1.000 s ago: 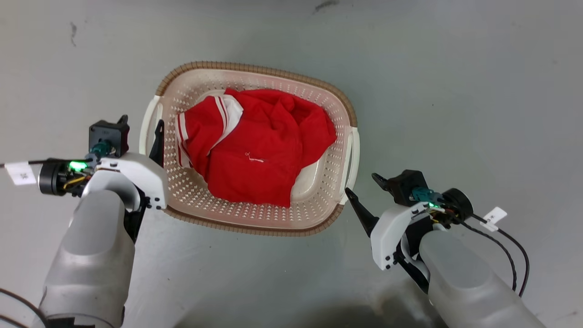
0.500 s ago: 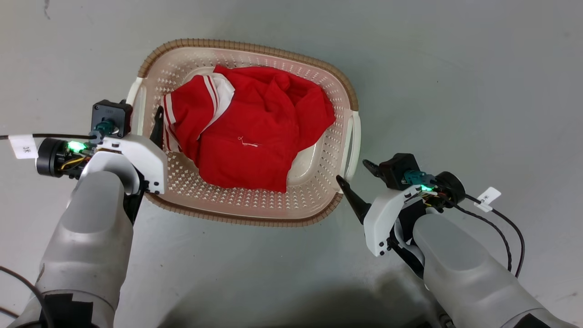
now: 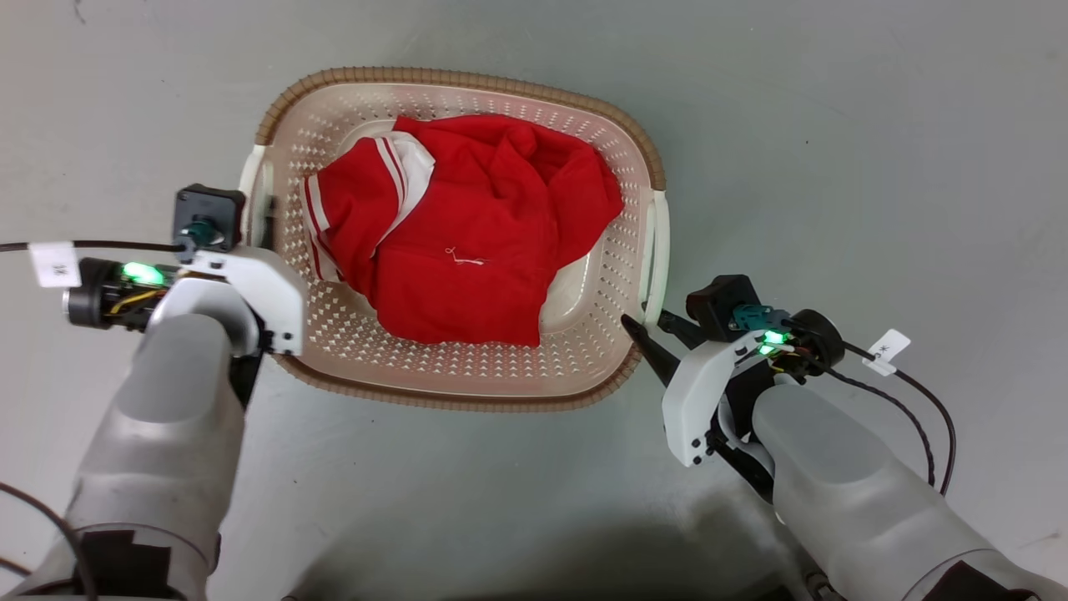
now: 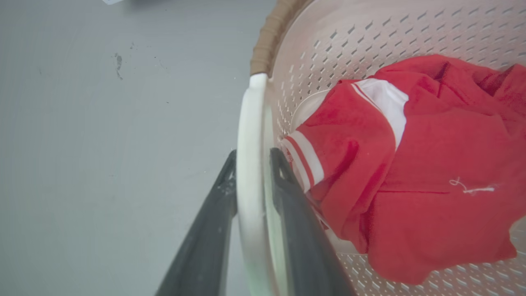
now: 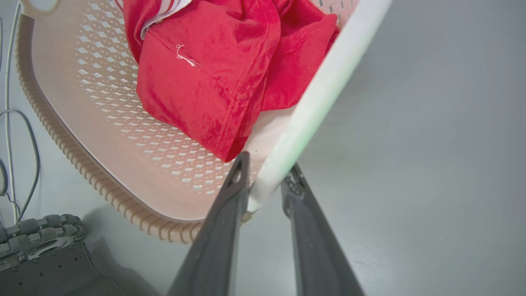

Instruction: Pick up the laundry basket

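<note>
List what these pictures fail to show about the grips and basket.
Left hand: head view, its white wrist housing hides the grip; left wrist view leaves clamping on the left handle unclear.
Right hand: right wrist view, right handle blurred near the lens; contact unclear.
Laundry basket floor: red garment covers most.
Left cable tag: print too small, head view.

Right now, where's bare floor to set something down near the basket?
Bare floor lies beyond the laundry basket, right of it, and before its near rim. Crowded: its handles, straddled by the left pincer and right pincer; inside, the red garment.
</note>
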### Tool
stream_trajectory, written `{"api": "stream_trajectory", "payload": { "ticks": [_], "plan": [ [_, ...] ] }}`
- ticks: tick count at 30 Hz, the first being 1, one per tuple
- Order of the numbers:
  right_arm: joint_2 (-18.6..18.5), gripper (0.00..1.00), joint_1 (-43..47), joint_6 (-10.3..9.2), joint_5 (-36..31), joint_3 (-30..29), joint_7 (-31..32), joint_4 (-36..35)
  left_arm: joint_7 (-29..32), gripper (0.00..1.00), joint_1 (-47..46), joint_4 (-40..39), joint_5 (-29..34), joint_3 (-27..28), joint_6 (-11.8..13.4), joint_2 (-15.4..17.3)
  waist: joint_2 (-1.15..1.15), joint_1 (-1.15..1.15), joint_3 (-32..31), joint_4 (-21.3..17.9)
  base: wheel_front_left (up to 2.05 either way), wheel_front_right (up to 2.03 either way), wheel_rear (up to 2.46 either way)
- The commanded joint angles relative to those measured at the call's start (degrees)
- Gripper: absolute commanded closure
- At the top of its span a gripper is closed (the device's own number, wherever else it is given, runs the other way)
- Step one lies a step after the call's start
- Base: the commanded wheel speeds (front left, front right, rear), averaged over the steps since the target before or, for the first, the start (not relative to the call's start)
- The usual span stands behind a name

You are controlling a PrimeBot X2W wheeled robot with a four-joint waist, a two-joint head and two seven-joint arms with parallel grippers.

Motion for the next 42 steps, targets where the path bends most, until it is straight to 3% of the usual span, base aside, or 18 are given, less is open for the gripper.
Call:
{"api": "stream_trajectory", "payload": {
  "ticks": [1,17,31,42],
  "plan": [
    [-0.3,1.0,-1.2,-0.12,0.3,0.5,-0.1,0.5,-0.2,1.0,-0.8,0.1,-0.4,-0.5,-0.3,-0.3,0.0,0.0,-0.1,0.0,0.0,0.0,0.0],
    [-0.1,1.0,1.4,-0.06,4.9,5.5,0.7,2.6,-0.2,1.0,1.7,4.2,-3.4,-3.2,-0.9,-2.4,0.0,0.0,-7.5,1.0,0.0,0.0,0.0],
    [-0.9,1.0,5.1,-0.06,10.1,10.8,4.0,4.7,1.6,1.0,5.0,6.3,-10.6,-10.5,-0.9,-3.2,0.0,0.0,-18.5,2.3,0.0,0.0,0.0],
    [-2.7,1.0,8.3,-0.06,15.2,16.6,10.8,1.8,10.3,1.0,9.8,6.0,-19.1,-17.8,-0.9,-3.4,0.0,0.0,-28.4,2.9,0.0,0.0,0.0]
  ]
}}
